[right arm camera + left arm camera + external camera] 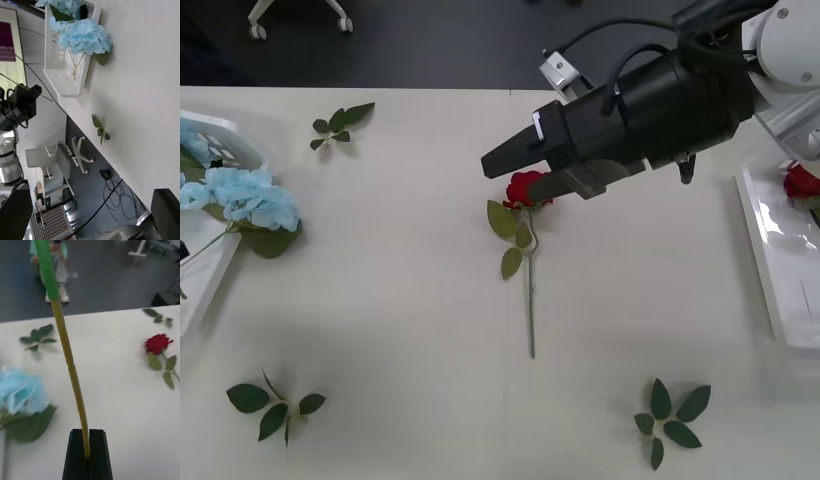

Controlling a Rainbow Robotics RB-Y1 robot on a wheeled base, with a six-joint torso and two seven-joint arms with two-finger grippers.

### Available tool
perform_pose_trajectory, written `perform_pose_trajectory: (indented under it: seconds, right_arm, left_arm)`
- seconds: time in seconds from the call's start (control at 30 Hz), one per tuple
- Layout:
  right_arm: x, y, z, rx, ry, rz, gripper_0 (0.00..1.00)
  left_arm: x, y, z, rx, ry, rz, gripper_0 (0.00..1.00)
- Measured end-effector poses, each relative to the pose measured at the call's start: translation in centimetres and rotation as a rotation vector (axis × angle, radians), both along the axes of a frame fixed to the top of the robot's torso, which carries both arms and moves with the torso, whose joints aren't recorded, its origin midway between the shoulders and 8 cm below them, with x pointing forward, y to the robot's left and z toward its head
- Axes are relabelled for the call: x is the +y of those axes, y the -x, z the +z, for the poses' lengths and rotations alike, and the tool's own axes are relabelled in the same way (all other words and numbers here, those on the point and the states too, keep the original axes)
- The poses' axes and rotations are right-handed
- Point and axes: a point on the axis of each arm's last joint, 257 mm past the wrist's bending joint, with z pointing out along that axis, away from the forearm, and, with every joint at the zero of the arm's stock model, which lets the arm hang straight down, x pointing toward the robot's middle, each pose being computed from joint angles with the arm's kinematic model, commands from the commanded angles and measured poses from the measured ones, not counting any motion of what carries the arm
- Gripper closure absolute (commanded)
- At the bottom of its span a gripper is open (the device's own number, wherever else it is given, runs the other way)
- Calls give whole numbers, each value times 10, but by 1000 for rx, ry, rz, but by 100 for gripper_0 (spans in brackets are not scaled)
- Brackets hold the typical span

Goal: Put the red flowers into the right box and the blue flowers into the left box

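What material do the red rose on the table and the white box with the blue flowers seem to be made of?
The red rose looks like matte fabric petals on a thin plastic stem, probably artificial. The left box looks like smooth, slightly glossy white moulded plastic, judging by its slotted walls and rounded corners.

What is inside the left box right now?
Blue flowers lie in the left box, one cluster overhanging its rim onto the table. The box floor beneath them is mostly covered.

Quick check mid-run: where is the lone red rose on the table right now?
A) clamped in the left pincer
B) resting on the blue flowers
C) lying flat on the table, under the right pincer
C: the red rose lies flat on the table beneath the right pincer, stem free.
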Motion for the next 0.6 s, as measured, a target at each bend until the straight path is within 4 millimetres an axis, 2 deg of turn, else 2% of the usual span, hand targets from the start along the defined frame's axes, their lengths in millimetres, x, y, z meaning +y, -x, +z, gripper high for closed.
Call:
perform_pose_trajectory:
  seconds: [0.13, 0.27, 0.43, 0.6]
  right_arm:
    - [0, -4, -4, -22, 57, -64, 7]
    - [-1, -15, -13, 44, 106, -207, 7]
    - [2, -25, -37, 43, 185, -285, 7]
    - [1, -34, -78, 66, 272, -397, 7]
  left_arm:
    - [58, 8, -7, 88, -66, 155, 100]
    - [110, 18, -15, 154, -130, 308, 100]
    - [142, 26, -24, 230, -99, 441, 100]
    - [167, 33, -33, 290, -123, 537, 100]
